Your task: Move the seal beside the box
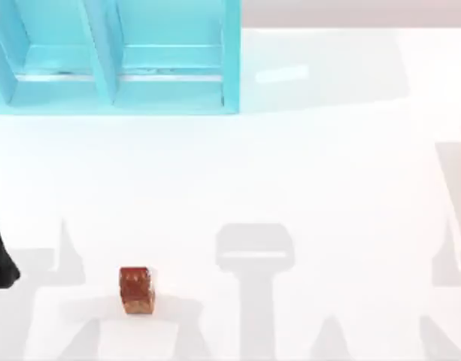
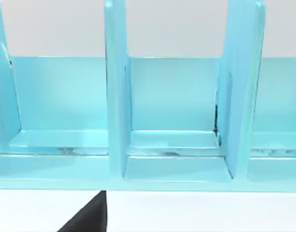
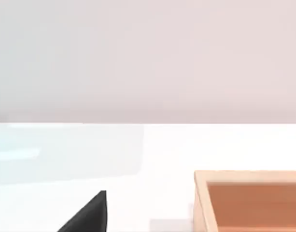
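Seal [image 1: 136, 289] sits untouched, near tabletop [image 1: 328, 188] front; end effector states indiscernible. Centre fingers squarely before closing.

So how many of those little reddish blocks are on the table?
1. The seal stands on the white table near the top view's lower left, well short of the blue shelf unit at the far edge. Anything outside the views could hide more.

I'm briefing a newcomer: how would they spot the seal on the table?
Start at the big turquoise shelf unit at the table's far left. Come straight toward the near edge across the white table to the seal, standing alone. It's a small reddish-brown, orange-mottled block, far smaller than the orange-lined box there.
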Controlling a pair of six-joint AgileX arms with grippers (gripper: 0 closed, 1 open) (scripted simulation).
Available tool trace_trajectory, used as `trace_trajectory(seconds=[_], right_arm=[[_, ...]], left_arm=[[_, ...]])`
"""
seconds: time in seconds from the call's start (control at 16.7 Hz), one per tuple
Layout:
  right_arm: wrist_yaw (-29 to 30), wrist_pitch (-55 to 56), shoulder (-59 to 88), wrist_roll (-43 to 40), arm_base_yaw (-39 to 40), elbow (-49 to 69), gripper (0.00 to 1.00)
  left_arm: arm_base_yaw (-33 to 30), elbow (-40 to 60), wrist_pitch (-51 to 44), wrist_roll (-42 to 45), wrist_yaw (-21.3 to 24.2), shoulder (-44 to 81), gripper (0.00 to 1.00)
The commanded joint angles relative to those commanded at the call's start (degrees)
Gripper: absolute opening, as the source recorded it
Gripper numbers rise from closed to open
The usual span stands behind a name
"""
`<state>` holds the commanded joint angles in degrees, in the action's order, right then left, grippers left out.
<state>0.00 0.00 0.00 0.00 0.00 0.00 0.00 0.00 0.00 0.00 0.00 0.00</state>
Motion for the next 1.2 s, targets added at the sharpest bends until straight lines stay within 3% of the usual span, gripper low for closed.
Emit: trace_trajectory(seconds=[0.3, 0.54, 1.2], right_arm=[[-0.6, -2.1, 2.9, 1.3, 1.4, 2.4, 1.00], [-2.5, -10.2, 14.3, 6.1, 6.4, 11.3, 1.00], [-6.0, -52.8, 74.7, 29.1, 30.3, 56.5, 1.00]], left_arm=[[0.0, 0.0, 0.0, 0.0, 0.0, 0.0, 1.00], [0.0, 0.0, 0.0, 0.0, 0.0, 0.0, 1.00], [0.0, 0.0, 0.0, 0.0, 0.0, 0.0, 1.00]])
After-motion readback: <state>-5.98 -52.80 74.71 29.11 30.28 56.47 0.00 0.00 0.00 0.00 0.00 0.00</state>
